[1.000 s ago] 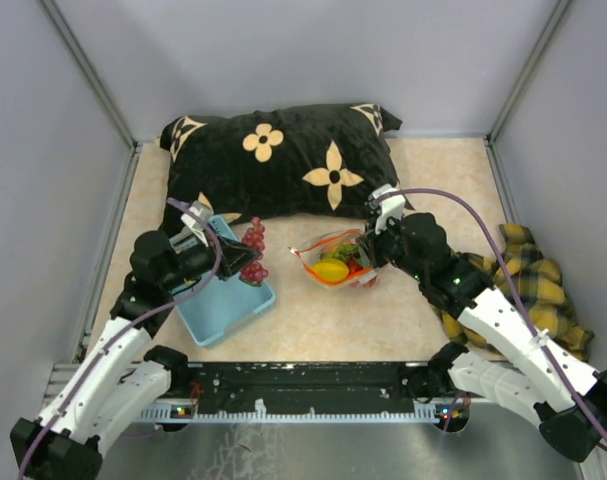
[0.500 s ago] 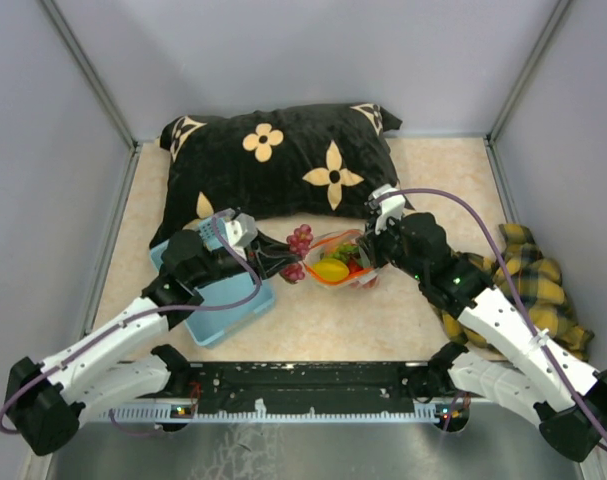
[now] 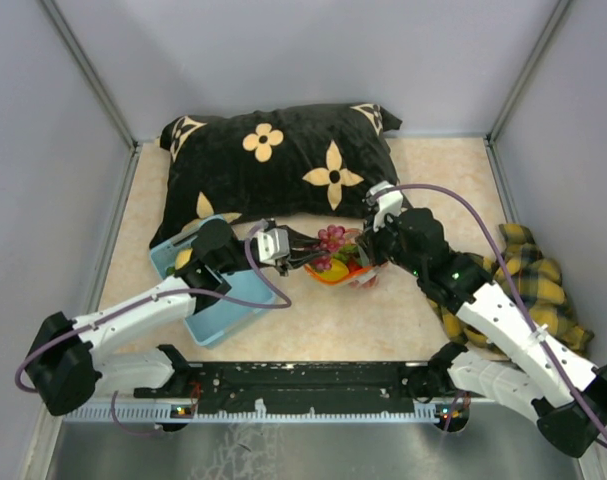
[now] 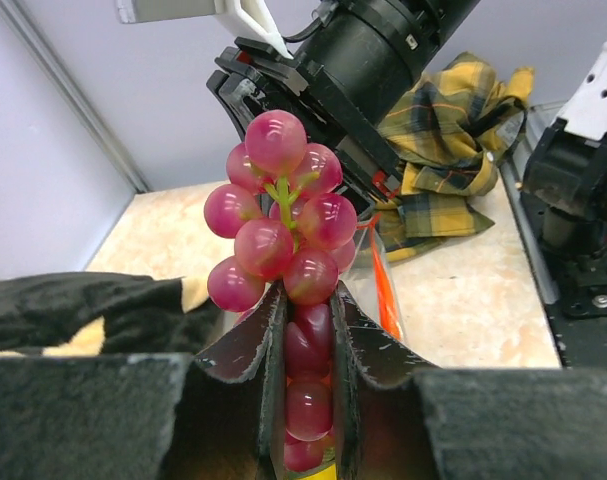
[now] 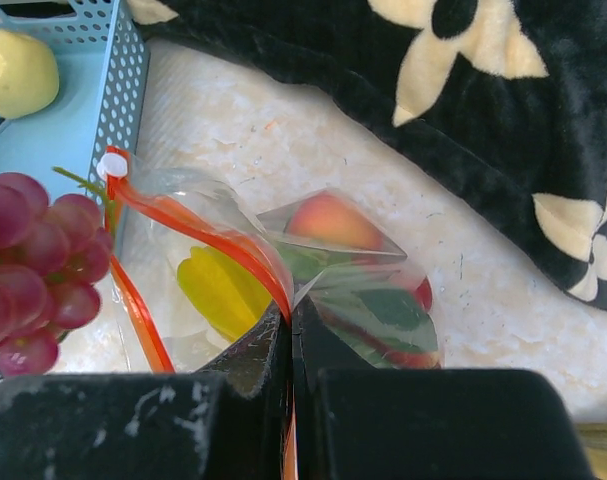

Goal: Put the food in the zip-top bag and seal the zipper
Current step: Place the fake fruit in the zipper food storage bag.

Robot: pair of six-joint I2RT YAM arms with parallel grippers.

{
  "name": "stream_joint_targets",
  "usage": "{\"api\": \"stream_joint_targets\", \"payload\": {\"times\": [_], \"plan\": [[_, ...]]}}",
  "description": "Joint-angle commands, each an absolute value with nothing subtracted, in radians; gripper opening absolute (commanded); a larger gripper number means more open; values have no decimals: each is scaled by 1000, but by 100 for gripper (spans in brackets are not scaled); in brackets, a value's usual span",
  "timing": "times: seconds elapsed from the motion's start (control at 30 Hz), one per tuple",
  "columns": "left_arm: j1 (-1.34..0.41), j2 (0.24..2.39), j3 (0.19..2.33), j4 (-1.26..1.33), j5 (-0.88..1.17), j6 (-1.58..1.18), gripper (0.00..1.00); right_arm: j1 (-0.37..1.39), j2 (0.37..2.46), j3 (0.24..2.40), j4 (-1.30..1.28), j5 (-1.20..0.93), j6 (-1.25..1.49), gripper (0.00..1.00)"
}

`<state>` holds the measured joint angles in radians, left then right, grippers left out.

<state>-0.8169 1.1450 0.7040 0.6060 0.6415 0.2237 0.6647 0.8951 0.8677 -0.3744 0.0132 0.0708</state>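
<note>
My left gripper (image 3: 305, 258) (image 4: 309, 300) is shut on a bunch of purple grapes (image 3: 332, 240) (image 4: 279, 210) (image 5: 38, 265), holding it just above the open mouth of the zip-top bag (image 3: 345, 266) (image 5: 283, 290). My right gripper (image 3: 368, 250) (image 5: 291, 325) is shut on the bag's rim at the red zipper (image 5: 228, 250) (image 4: 386, 290), keeping the mouth open. Inside the bag lie a yellow piece (image 5: 218, 290), an orange-pink peach (image 5: 333, 220) and red and green fruit. A yellow pear (image 5: 18, 72) (image 3: 184, 259) rests in the light blue basket (image 3: 218, 310) (image 5: 73, 120).
A black pillow with cream flowers (image 3: 283, 160) (image 5: 463, 110) lies behind the bag. A yellow plaid cloth (image 3: 538, 285) (image 4: 453, 130) is bunched at the right wall. Grey walls close in the beige table (image 3: 323, 320).
My left arm has carried the grapes from over the basket to the right, up to the bag's mouth. My right gripper has kept its hold on the bag's rim.
</note>
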Motion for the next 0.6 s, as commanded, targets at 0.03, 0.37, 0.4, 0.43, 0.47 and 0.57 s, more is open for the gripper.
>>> {"api": "stream_joint_targets", "payload": {"times": [0.03,0.37,0.4,0.43,0.47,0.57], "plan": [[-827,1226,780,663,697,373,1,661,903,940,-357,6,69,0],[-830,1362,771,690,702,446,0,661,920,961,-370,8,60,0],[-831,1371,768,680,689,458,1,661,922,962,-370,8,60,0],[-831,1379,768,666,677,475,0,661,923,963,-371,6,61,0],[-831,1388,770,651,667,488,0,662,925,963,-373,6,60,0],[-832,1417,783,604,647,524,0,662,925,963,-375,7,60,0]]}}
